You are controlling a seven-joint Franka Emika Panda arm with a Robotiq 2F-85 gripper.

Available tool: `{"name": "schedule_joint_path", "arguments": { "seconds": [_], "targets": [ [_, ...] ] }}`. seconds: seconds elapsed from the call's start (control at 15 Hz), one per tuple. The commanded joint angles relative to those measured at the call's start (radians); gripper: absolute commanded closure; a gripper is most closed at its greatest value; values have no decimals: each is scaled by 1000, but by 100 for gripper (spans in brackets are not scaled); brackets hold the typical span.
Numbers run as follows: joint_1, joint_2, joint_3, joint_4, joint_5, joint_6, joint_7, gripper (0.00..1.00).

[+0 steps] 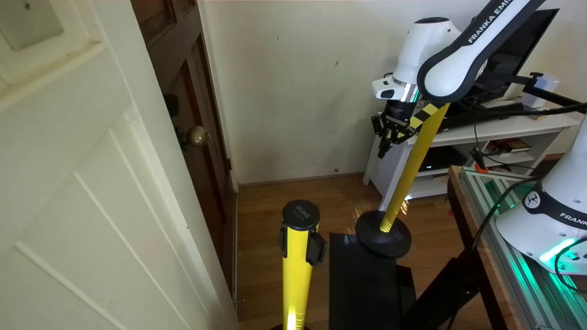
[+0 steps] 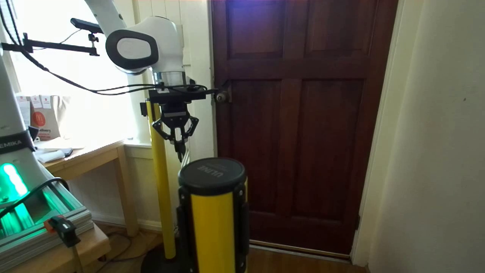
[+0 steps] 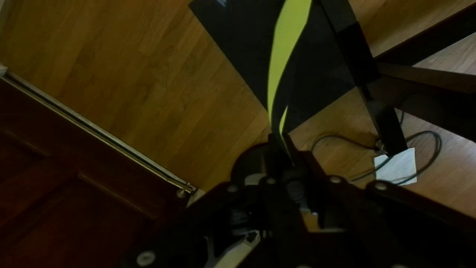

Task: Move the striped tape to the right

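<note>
1. Jaws clenched on the striped tape (image 3: 285,52) — your gripper (image 2: 180,151) holds it midair, near a yellow post (image 1: 409,169).
2. Grasp done — carrying it right and releasing it likely remain for you.

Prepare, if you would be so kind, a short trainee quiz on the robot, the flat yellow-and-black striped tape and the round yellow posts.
1. What do the slim black robot fingers hold?
2. True or false: the light on the white robot base glows green.
3. The round black cap on the nearer round yellow post reads: (a) FRANKA, (b) ULINE or (c) EMIKA?

Key: 1. The flat yellow-and-black striped tape. 2. True. 3. (b).
</note>
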State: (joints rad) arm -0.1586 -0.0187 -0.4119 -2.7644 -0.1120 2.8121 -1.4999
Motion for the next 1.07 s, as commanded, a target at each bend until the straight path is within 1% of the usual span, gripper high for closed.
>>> {"name": "schedule_joint_path", "arguments": {
  "seconds": [0.0, 0.13, 0.2, 0.33, 0.4, 0.6, 0.73, 1.0],
  "targets": [
    [-100, -5, 5, 1, -3, -33, -25, 95],
    [-148, -5, -15, 0, 45, -45, -94, 95],
    [-143, -6, -52, 0, 88, -57, -142, 95],
    [-177, -10, -89, 7, 182, -82, -237, 95],
    [-193, -8, -111, 17, 206, -95, -266, 95],
    [-236, -3, -169, 55, 227, -112, -326, 95],
    [-263, -14, -203, 79, 230, -115, -342, 95],
    [-290, -12, -240, 134, 194, -93, -323, 95]
  ]
}}
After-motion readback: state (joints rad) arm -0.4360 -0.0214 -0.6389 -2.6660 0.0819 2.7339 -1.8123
